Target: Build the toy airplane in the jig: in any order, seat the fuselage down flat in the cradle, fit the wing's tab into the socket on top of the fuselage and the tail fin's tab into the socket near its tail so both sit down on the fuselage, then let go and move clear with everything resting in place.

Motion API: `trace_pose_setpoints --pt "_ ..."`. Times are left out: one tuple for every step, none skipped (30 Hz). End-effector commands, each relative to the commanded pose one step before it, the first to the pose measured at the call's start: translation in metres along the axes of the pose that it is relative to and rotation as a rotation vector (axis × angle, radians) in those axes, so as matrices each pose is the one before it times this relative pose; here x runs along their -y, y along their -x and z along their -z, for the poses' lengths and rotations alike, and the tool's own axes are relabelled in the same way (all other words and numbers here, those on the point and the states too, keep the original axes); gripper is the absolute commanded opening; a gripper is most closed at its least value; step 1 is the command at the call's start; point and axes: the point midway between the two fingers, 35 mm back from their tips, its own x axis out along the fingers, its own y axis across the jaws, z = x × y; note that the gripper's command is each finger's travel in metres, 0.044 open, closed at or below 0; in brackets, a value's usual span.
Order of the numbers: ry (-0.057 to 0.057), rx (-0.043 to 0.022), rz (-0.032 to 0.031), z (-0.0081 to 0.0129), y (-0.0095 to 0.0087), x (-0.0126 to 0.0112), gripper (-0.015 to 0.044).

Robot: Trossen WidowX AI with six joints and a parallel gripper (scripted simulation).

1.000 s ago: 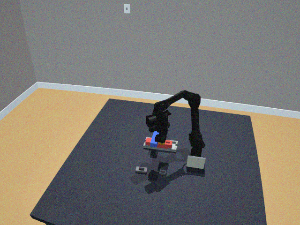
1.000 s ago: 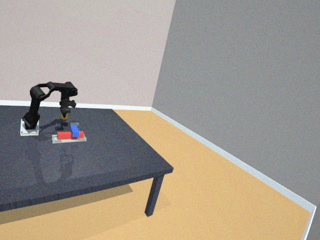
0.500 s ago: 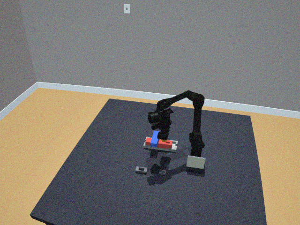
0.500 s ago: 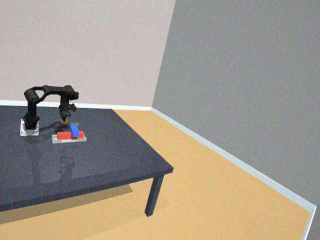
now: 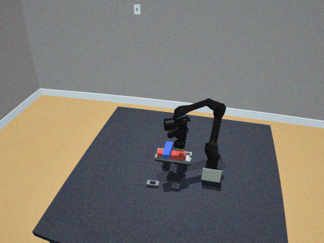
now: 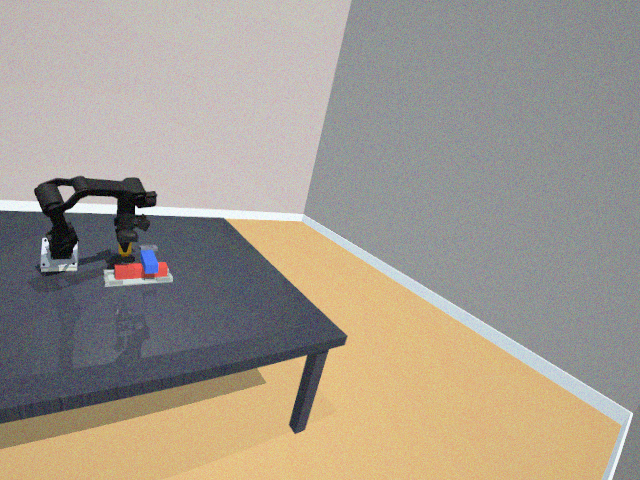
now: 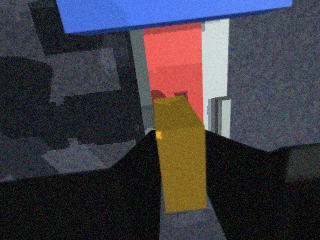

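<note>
Holding yellow tail fin (image 7: 181, 155) above red fuselage (image 7: 175, 65)

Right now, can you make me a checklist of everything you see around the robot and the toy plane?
Surface: dark table, on an orange floor.
Job's things: red fuselage lies in the grey jig; blue wing sits across it; yellow tail fin is held above the fuselage's tail end, not yet seated.
Clutter: two small grey holders in front of the jig.
Grippers: gripper shut on the tail fin.
Cables: nothing seen.
Surroundings: grey walls, white baseboard, wall plate.
</note>
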Motion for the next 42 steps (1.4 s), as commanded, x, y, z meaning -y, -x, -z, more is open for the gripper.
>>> trace_pose_setpoints --pt "0.0005 0.00178 0.00797 0.00449 -0.00222 0.00923 0.0" --pt "0.0 -0.00019 0.00048 0.00034 -0.00022 0.00064 0.0" --pt "0.0 -0.00006 0.00016 0.00011 -0.00007 0.00021 0.0" --pt "0.0 0.0 0.0 0.0 -0.00012 -0.00001 0.0026" --pt "0.0 0.0 0.0 0.0 0.0 0.0 0.0053" --pt "0.0 0.0 0.0 0.0 0.0 0.0 0.0065" --pt "0.0 0.0 0.0 0.0 0.0 0.0 0.0065" --pt "0.0 0.0 0.0 0.0 0.0 0.0 0.0065" --pt "0.0 0.0 0.0 -0.00001 0.00006 0.0001 0.0065" --pt "0.0 0.0 0.0 0.0 0.0 0.0 0.0065" --pt "0.0 0.0 0.0 0.0 0.0 0.0 0.0065" --pt "0.0 0.0 0.0 0.0 0.0 0.0 0.0065" --pt "0.0 0.0 0.0 0.0 0.0 0.0 0.0065" --pt "0.0 0.0 0.0 0.0 0.0 0.0 0.0065" --pt "0.0 0.0 0.0 0.0 0.0 0.0 0.0065" --pt "0.0 0.0 0.0 0.0 0.0 0.0 0.0065" --pt "0.0 0.0 0.0 0.0 0.0 0.0 0.0065" --pt "0.0 0.0 0.0 0.0 0.0 0.0 0.0065" --pt "0.0 0.0 0.0 0.0 0.0 0.0 0.0065" --pt "0.0 0.0 0.0 0.0 0.0 0.0 0.0065" --pt "0.0 0.0 0.0 0.0 0.0 0.0 0.0065" --pt "0.0 0.0 0.0 0.0 0.0 0.0 0.0065" --pt "0.0 0.0 0.0 0.0 0.0 0.0 0.0065" --pt "0.0 0.0 0.0 0.0 0.0 0.0 0.0065" --pt "0.0 0.0 0.00002 0.0001 0.00003 0.00051 0.0065" --pt "0.0 0.0 0.00002 0.00011 0.00003 0.00051 0.0065" --pt "0.0 0.0 0.0 0.0 0.0 0.0 0.0065" --pt "0.0 0.00002 -0.00004 -0.00002 -0.00026 -0.00001 0.0065" --pt "0.0 0.00004 -0.00012 -0.00006 -0.00079 -0.00002 0.0065" --pt "0.0 0.00007 -0.00018 -0.0001 -0.00131 -0.00003 0.0065" --pt "0.0 0.00009 -0.0002 -0.00011 -0.00162 -0.00003 0.0065" --pt "0.0 0.00009 -0.00018 -0.0001 -0.00162 -0.00003 0.0065" --pt "0.0 0.00008 -0.00015 -0.00009 -0.00162 -0.00002 0.0065" --pt "0.0 0.00008 -0.00013 -0.00008 -0.00161 -0.00002 0.0065" --pt "0.0 0.00007 -0.0001 -0.00007 -0.00161 -0.00001 0.0065" --pt "0.0 0.00007 -0.00008 -0.00006 -0.00161 0.0 0.0065" --pt "0.0 0.00007 -0.00005 -0.00005 -0.00161 0.0 0.0065" --pt "0.0 0.00006 -0.00003 -0.00002 -0.0016 0.00001 0.0065" --pt "0.0 0.00005 0.0 -0.00001 -0.00161 0.00001 0.0065" --pt "0.0 0.00005 0.00002 0.0 -0.0016 0.00001 0.0065" --pt "0.0 0.00004 0.00005 0.00001 -0.0016 0.00002 0.0065" --pt "0.0 0.00004 0.00007 0.00002 -0.0016 0.00002 0.0065"
